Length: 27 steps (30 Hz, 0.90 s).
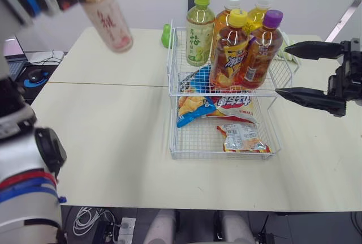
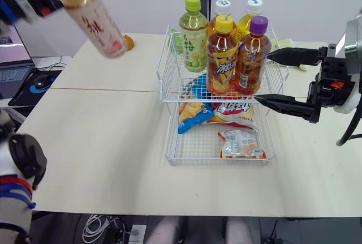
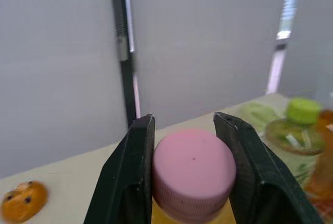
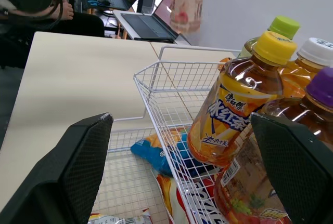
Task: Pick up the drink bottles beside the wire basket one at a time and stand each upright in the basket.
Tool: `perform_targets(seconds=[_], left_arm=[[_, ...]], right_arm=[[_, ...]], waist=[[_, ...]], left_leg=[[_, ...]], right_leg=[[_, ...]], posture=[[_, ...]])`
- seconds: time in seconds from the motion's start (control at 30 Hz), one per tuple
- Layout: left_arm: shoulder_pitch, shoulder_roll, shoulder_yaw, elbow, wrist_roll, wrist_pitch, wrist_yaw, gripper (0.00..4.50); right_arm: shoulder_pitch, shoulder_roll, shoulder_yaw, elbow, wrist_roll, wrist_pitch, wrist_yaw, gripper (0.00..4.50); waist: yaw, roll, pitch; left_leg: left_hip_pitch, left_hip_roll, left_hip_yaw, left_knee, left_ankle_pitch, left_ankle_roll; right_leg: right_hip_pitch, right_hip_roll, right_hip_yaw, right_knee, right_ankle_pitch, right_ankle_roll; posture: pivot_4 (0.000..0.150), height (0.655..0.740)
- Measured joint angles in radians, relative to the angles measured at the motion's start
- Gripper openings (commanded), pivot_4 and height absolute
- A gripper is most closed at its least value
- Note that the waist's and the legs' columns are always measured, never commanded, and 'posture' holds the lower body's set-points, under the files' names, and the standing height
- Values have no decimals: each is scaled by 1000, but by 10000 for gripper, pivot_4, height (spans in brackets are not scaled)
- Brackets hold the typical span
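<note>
Gripping a pink-capped bottle (image 1: 107,20) by its cap, the left gripper (image 3: 183,130) has both black fingers clenched against the cap's sides. It holds the bottle high above the left part of the table (image 1: 113,136). The bottle hangs tilted, its base slanting down toward the wire basket (image 1: 174,63), and it is well apart from the basket and off the tabletop. The basket has two tiers. Its raised upper tier holds five bottles, all upright and packed close together. A green-capped bottle (image 1: 199,29) of pale green drink stands at the back left, with two white-capped bottles (image 1: 233,0) beside it along the back. A yellow-capped bottle (image 1: 229,51) and a purple-capped bottle (image 1: 260,54) of amber drink stand side by side at the front. The lower tier (image 1: 192,139) holds snacks lying flat. A blue chip bag (image 1: 189,105) and a red-and-white packet (image 1: 235,105) sit partly under the upper tier, and a smaller packet (image 1: 243,137) lies nearer the front right corner. The right gripper (image 1: 281,68) hovers just beside the basket's right side at upper-tier height, empty. Its fingers are spread wide and point toward the purple-capped bottle. Whether the lower finger touches the wire cannot be told.
</note>
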Motion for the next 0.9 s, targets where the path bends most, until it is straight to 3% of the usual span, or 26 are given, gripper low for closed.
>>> perform_targets(seconds=[0.17, 0.3, 0.6, 0.9], left_arm=[[-208, -44, -87, 123, -22, 16, -139, 13908], [-238, -116, -134, 143, -32, 23, -196, 13908], [-118, -221, -239, 122, -9, 12, -250, 13908], [18, -295, -282, 50, 53, -118, -237, 13908]], right_arm=[[6, 0, -4, 2, 0, -3, -4, 45000], [6, 0, -4, 1, 0, -4, -6, 45000], [6, 0, -9, 1, 4, -2, -26, 45000], [6, -8, -29, 2, 7, 2, -27, 45000]], waist=[[-8, 0, 0], [-14, 0, 0], [-30, 1, 0], [-27, 1, 0]], left_leg=[[0, 0, 0, 0, 0, 0], [0, 1, 1, 0, 0, 0], [0, 1, 0, -1, 0, 0], [0, 1, 0, 0, 0, 0]], right_leg=[[0, 0, 1, 1, 0, 0], [0, 0, 1, 1, 0, 0], [-4, 0, 5, 3, 0, 0], [-4, -1, 6, 2, 0, 0]], posture=[[1500, 7400], [1500, 7400], [1500, 7400], [1500, 7400]])
